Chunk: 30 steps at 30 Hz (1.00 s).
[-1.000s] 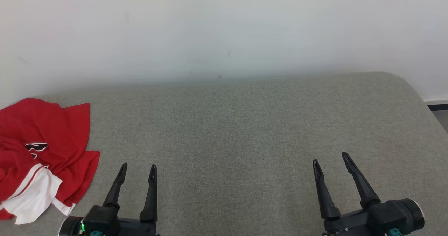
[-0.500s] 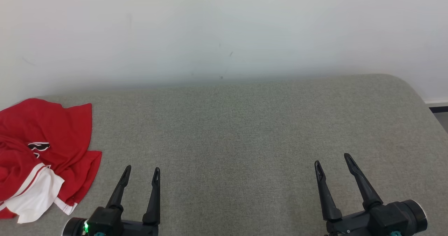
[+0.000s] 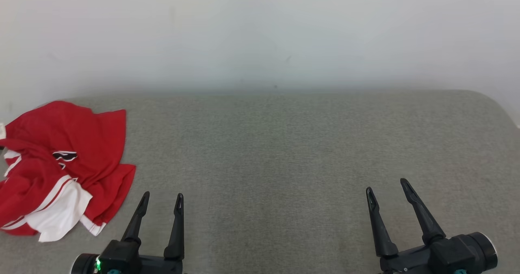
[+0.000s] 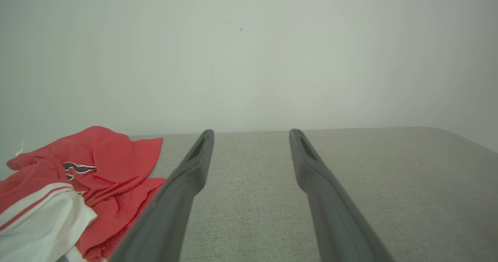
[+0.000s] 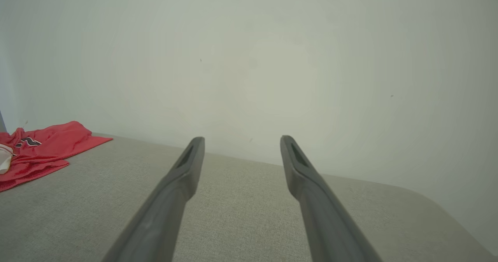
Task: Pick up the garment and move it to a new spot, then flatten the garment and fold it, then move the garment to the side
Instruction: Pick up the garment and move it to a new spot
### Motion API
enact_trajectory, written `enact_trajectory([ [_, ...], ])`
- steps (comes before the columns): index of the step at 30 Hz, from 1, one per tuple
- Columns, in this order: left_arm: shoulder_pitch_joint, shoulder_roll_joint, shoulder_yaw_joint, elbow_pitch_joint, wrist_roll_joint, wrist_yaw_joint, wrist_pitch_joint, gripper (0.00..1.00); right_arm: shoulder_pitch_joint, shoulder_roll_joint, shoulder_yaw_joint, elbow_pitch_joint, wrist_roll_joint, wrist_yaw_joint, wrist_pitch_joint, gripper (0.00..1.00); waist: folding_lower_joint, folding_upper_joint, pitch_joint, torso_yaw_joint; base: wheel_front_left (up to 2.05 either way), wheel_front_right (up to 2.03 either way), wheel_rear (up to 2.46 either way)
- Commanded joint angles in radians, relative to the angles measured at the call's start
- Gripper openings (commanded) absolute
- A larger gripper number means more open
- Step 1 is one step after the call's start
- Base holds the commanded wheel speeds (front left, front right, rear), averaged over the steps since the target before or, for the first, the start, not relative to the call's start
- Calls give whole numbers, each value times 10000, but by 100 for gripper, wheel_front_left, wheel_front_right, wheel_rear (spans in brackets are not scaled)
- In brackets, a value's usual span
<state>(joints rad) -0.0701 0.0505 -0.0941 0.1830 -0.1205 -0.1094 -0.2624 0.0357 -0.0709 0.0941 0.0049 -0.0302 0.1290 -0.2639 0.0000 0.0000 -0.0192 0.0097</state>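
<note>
Creases run all through the red garment [image 3: 87,138], which lies bunched in a heap on the left end of the grey fabric-covered worktop [image 3: 284,152], on the side toward the pale wall [image 3: 260,34]. In the head view the heap is cut off at its left side, so its full outline cannot be told. What shows runs longer from the worktop's wall side toward its near side than it does across. A white panel edged with red and white stripes sits at the heap's near end. A plain red flap spreads at the end toward the wall, one corner pointing to the worktop's middle. A small black-and-white print lies face up near the heap's middle.

The left tool [image 3: 162,194] hangs over the worktop's near left part, just beside the garment's near right edge without touching it, its two dark fingers spread apart with nothing between them. The left wrist view shows the same spread fingers [image 4: 186,176] with the garment [image 4: 113,157] to their left.

The right tool [image 3: 386,185] hangs over the worktop's near right part, well apart from the garment, its fingers likewise spread and empty. In the right wrist view the garment [image 5: 50,145] lies far off at the worktop's left end.
</note>
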Motion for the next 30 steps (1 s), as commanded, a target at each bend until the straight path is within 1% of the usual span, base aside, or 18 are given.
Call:
enact_trajectory([
  [1, 4, 0, 31, -40, -14, 41, -30, 100, 12, -38, 35, -37, -94, 33, -9, 100, 0, 0, 59, 255, 0, 0, 0],
  [4, -38, -2, 63, -90, -15, 115, -30, 100, -27, -32, 90, -36, -94, 33, -9, 100, 0, 0, 89, 579, 0, 0, 0],
  [6, -59, -2, 30, -115, 53, 122, -30, 100, -53, -24, 84, -16, -79, 33, -9, 100, 0, 0, 107, 929, 0, 0, 0],
  [15, 1, -2, 185, -269, 215, 311, -30, 100, -61, 41, 189, -49, -63, 33, -9, 100, 0, 0, 148, 1804, 0, 0, 0],
  [26, -61, -2, 196, -362, 129, 463, -30, 100, -162, 106, 242, 2, 46, 33, -9, 100, 0, 0, 242, 2589, 0, 0, 0],
  [30, -101, -4, 221, -375, 131, 457, -30, 100, -144, 111, 250, -3, 63, 33, -9, 100, 0, 0, 282, 2844, 0, 0, 0],
])
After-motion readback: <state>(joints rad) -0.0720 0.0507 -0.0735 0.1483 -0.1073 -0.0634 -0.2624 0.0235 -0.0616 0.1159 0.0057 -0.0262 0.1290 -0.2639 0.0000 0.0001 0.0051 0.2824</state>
